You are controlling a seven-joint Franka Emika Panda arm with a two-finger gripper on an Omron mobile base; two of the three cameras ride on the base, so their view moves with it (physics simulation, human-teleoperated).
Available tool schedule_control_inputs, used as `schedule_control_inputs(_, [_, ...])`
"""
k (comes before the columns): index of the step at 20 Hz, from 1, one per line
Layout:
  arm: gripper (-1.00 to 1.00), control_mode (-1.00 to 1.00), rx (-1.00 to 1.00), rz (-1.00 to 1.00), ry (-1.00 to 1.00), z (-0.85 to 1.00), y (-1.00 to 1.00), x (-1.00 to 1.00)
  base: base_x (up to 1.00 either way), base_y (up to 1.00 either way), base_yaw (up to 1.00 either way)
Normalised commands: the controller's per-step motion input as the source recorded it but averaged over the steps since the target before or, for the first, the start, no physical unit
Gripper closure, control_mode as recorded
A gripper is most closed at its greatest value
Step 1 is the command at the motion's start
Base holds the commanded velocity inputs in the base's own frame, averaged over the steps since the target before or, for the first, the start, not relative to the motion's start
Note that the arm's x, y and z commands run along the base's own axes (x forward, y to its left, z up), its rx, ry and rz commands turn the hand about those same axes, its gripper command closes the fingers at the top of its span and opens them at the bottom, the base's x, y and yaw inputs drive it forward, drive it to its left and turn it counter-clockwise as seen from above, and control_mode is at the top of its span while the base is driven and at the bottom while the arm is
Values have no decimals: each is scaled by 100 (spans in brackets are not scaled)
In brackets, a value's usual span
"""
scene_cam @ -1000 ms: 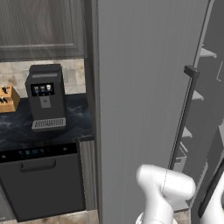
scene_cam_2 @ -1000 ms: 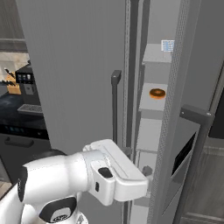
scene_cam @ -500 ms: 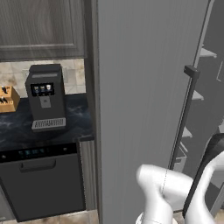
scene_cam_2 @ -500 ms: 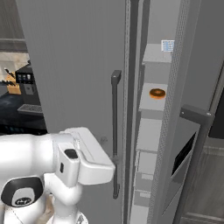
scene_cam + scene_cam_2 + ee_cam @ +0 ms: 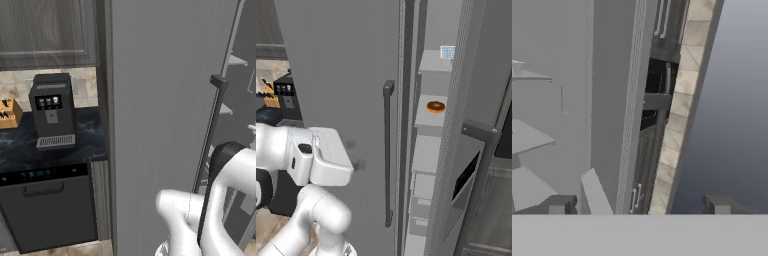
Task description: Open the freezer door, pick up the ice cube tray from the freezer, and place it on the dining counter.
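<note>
Freezer door (image 5: 468,165) stands swung out, end effector (image 5: 639,202) spread wide and empty. Ice cube tray (image 5: 447,51) sits high above it, so raise first, then enter level over the shelf.

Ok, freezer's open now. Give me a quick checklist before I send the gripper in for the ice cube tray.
1. Freezer door swung open: ok.
2. Ice cube tray in sight on an upper shelf: ok.
3. Gripper open and holding nothing: ok.
4. Gripper aimed at the tray: not ok, the hand view faces shelf edges and the door, not the tray.
5. Doughnut on the shelf below, apart from the tray: ok.
6. Tray sitting flat: cannot tell, too small.
</note>
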Motion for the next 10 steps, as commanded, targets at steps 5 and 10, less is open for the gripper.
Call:
schedule_control_inputs(5, [-100, -100, 0, -6, -13, 0, 6, 54, 0, 0, 0])
schedule_control_inputs(10, [-100, -100, 0, -5, -15, 0, 0, 49, 0, 0, 0])
